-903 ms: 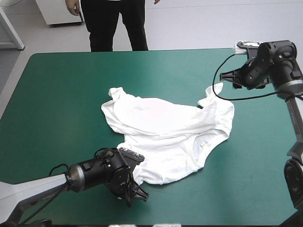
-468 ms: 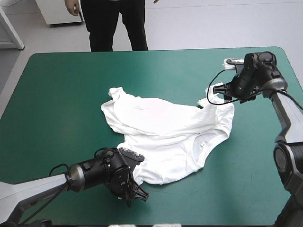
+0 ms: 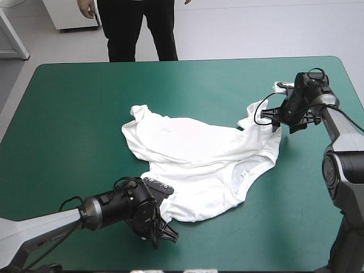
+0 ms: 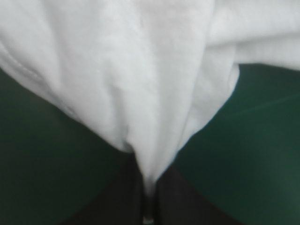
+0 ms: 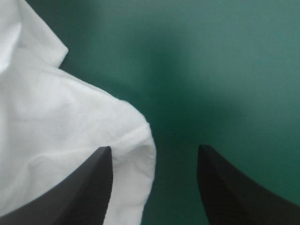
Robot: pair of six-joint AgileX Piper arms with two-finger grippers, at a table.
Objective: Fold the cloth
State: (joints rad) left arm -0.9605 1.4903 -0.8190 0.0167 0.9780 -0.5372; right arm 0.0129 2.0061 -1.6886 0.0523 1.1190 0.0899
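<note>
The white T-shirt (image 3: pixel 199 156) lies spread and wrinkled on the teal-green cover, a little right of the table's middle. My left gripper (image 3: pixel 154 224) sits low at the shirt's near edge, shut on the T-shirt (image 4: pixel 140 93): its black fingers (image 4: pixel 122 197) pinch a fold of white cloth. At the shirt's far right corner my right gripper (image 3: pixel 282 122) hangs just over the table, open. One finger (image 5: pixel 79 192) rests over the shirt's corner (image 5: pixel 70 140); the other stands over bare cover.
Bare teal-green cover (image 3: pixel 74 114) surrounds the shirt on all sides, widest at the left and along the far edge. The table's right edge runs close behind my right arm.
My right gripper has come down and inward from the far right corner to the shirt's right corner. The left gripper and the shirt have stayed put.
</note>
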